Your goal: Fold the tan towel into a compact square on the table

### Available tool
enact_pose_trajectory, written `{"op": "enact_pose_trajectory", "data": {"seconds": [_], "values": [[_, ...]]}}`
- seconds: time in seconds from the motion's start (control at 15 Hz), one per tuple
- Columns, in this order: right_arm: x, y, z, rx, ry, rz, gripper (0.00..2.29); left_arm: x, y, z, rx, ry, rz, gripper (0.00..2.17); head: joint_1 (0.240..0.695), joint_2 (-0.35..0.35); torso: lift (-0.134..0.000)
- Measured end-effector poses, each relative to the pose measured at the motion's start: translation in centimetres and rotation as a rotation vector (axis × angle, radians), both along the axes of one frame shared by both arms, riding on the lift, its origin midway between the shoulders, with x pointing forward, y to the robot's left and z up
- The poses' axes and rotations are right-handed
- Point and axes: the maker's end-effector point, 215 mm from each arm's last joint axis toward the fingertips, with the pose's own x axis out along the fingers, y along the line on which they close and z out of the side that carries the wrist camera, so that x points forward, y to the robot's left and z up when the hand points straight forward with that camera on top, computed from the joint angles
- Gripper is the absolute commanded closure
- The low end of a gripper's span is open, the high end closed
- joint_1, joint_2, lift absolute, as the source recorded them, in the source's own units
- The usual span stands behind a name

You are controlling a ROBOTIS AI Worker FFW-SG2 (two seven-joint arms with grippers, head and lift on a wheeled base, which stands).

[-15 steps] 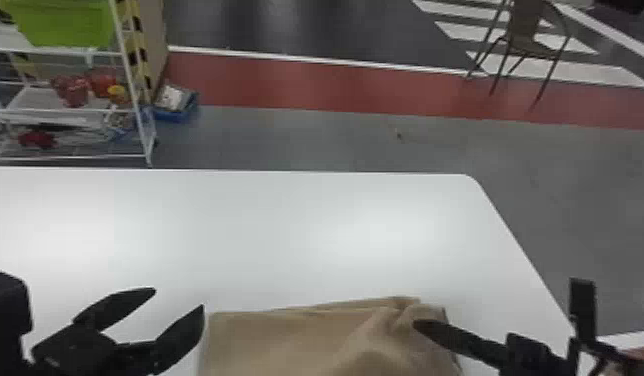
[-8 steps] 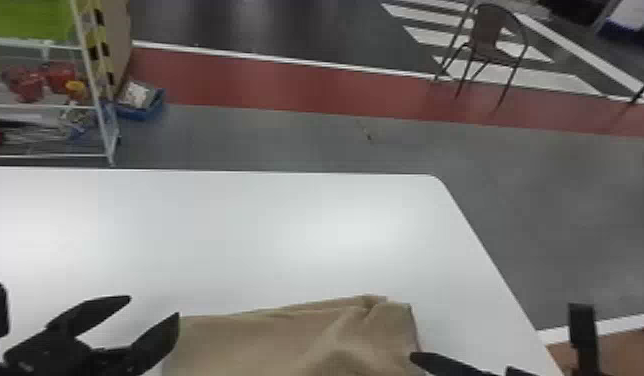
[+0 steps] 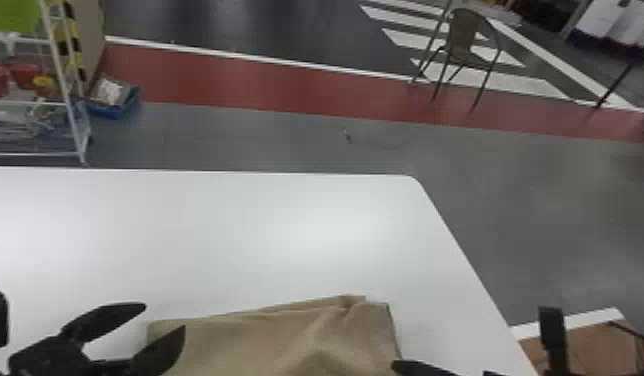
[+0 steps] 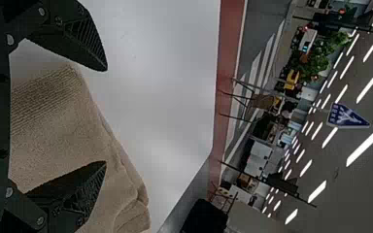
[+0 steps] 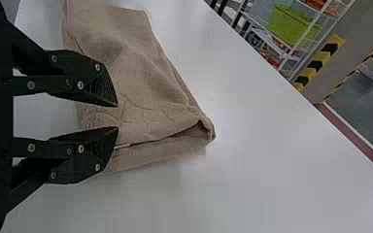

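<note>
The surface (image 3: 211,240) is carrying the towel (image 3: 266,345), presumably giving me firm backing for flattening folds. The towel is lying in layers, partly folded but not looking square to me. At the towel's left end, I am holding my left gripper (image 4: 105,115) wide, probably so a layer can be fitting inside. At the towel's right end, my right gripper (image 5: 117,116) is holding a narrower gap, likely for pinching an edge; whether it is touching cloth, I cannot tell. By the towel's far right corner, an open fold (image 5: 201,130) is gaping, probably needing pressing.
</note>
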Motion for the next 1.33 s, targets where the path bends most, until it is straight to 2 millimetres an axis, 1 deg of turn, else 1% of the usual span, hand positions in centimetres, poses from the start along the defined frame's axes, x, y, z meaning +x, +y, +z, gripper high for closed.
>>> {"op": "enact_pose_trajectory", "data": {"seconds": [0.27, 0.4, 0.47, 0.6, 0.73, 0.87, 1.0, 1.13, 1.27, 1.33], "values": [[-0.4, -0.7, -1.1, -0.007, 0.009, 0.005, 0.85, 2.3, -1.2, -1.9, 0.051, -0.035, -0.005, 0.27, 0.695, -0.350, -0.123], [-0.5, -1.1, -1.2, -0.013, 0.012, 0.002, 0.85, 3.1, -1.2, -2.5, 0.066, -0.038, -0.009, 0.40, 0.695, -0.350, -0.123], [-0.5, -1.3, -1.2, -0.016, 0.012, 0.000, 0.85, 3.2, -1.2, -2.5, 0.068, -0.039, -0.014, 0.41, 0.695, -0.350, -0.123], [-0.5, -1.6, -1.0, -0.016, 0.015, -0.006, 0.85, 3.0, -1.1, -2.4, 0.064, -0.033, -0.025, 0.41, 0.695, -0.350, -0.123], [-0.2, -1.8, -0.8, -0.012, 0.017, -0.013, 0.85, 2.3, -0.7, -2.2, 0.059, -0.014, -0.037, 0.41, 0.695, -0.350, -0.123], [0.0, -1.9, -0.5, -0.008, 0.021, -0.017, 0.85, 1.4, 0.0, -2.7, 0.064, 0.032, -0.051, 0.41, 0.695, -0.350, -0.123], [0.1, -1.8, -0.3, -0.001, 0.022, -0.018, 0.85, 1.2, 0.7, -3.1, 0.076, 0.055, -0.050, 0.42, 0.695, -0.350, -0.123], [0.1, -1.6, -0.2, 0.004, 0.022, -0.016, 0.85, 1.2, 0.9, -3.2, 0.084, 0.058, -0.046, 0.42, 0.695, -0.350, -0.123], [0.1, -1.7, -0.1, 0.009, 0.018, -0.018, 0.85, 1.3, 0.7, -3.3, 0.094, 0.059, -0.049, 0.60, 0.695, -0.350, -0.123], [0.1, -1.9, 0.0, 0.010, 0.016, -0.023, 0.85, 1.2, 0.5, -3.5, 0.099, 0.064, -0.052, 0.60, 0.695, -0.350, -0.123]]}}
